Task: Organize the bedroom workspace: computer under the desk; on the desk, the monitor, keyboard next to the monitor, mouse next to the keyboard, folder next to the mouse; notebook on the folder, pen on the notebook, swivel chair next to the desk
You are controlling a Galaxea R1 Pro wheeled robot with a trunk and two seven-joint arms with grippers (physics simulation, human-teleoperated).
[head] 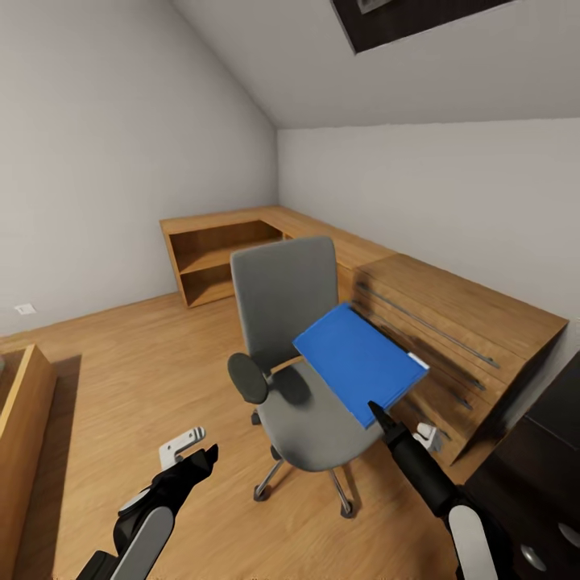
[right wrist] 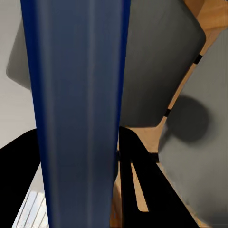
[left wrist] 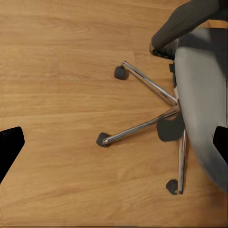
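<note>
Now my right gripper [head: 379,416] is clamped on one corner of the blue folder [head: 358,362], held above the swivel chair [head: 286,322] at two o'clock, my left gripper [head: 193,461] hangs with jaws apart, and the floppy folder could slip and drop.

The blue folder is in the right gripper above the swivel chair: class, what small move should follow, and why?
Probably carry the blue folder a little further up and away from the swivel chair, toward the wooden desk beyond. The right gripper is clamped on its near edge, and the folder hangs tilted above the seat, so it looks free to travel.
</note>
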